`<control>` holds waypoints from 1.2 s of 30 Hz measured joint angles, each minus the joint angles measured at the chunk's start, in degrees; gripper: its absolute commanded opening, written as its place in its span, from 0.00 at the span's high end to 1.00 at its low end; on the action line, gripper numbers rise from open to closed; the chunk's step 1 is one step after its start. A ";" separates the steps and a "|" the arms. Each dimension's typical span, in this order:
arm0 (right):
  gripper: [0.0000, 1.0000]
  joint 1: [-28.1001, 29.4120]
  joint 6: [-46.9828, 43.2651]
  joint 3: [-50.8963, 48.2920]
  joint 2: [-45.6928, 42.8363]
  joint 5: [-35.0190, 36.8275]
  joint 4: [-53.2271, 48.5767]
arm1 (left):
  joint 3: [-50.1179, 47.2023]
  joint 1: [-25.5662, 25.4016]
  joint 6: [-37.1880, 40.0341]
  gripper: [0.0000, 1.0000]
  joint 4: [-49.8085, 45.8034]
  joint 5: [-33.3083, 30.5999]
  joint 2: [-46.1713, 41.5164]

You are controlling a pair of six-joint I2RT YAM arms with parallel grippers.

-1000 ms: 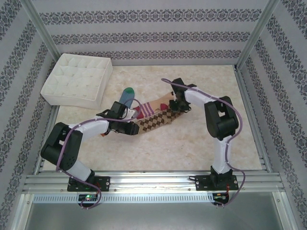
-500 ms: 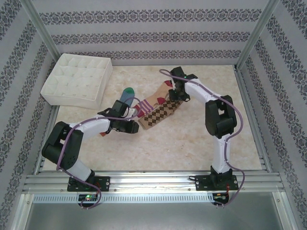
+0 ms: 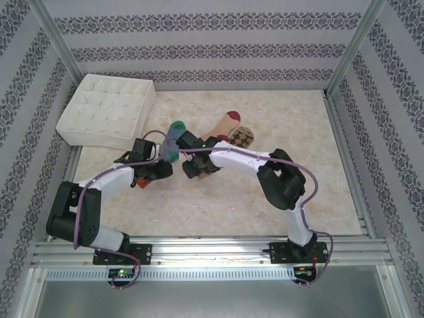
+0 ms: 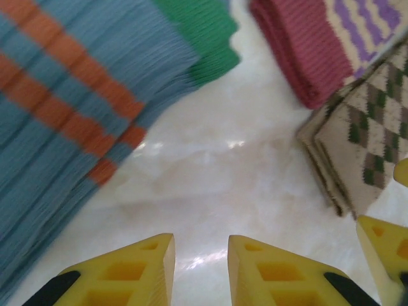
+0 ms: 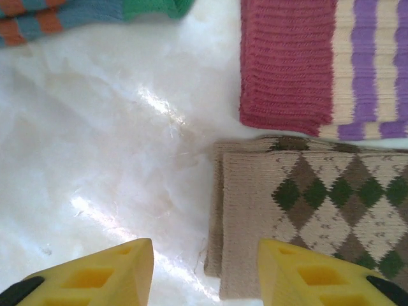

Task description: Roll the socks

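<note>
Three socks lie side by side in mid-table. The blue sock [image 3: 175, 134] [image 4: 70, 108] [image 5: 57, 16] has orange stripes and a green end. The tan sock [image 3: 226, 121] has a maroon toe; its maroon cuff [image 4: 296, 51] [image 5: 287, 64] lies beside purple stripes. The argyle sock [image 3: 242, 137] [image 4: 363, 140] [image 5: 319, 197] is brown-tan. My left gripper [image 3: 164, 169] [image 4: 201, 255] hovers open over bare table at the socks' near ends, holding nothing. My right gripper [image 3: 192, 167] [image 5: 204, 268] is open right beside it, with the argyle sock's cuff edge partly between its fingers, ungripped.
A white quilted fabric box [image 3: 109, 109] stands at the back left. Patterned walls and metal frame posts enclose the marble table [image 3: 268, 214]. Both right fingertips show at the right edge of the left wrist view, so the two grippers are close together.
The right arm swung from the socks' far end to their near end and its jaws opened. The socks now angle more toward the back right. The left gripper shifted slightly left.
</note>
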 measured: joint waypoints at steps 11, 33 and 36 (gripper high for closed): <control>0.76 0.66 -5.16 -4.22 2.08 5.20 2.43 | -1.84 0.28 0.04 0.70 -1.18 -2.40 -3.48; 0.98 -9.07 -11.21 -32.65 -18.27 -21.44 13.44 | -16.28 -1.68 16.46 0.59 26.64 18.60 -13.97; 0.99 -12.13 -11.80 -33.38 -19.47 -26.86 12.31 | -16.00 -6.10 23.98 0.53 29.66 21.29 -14.08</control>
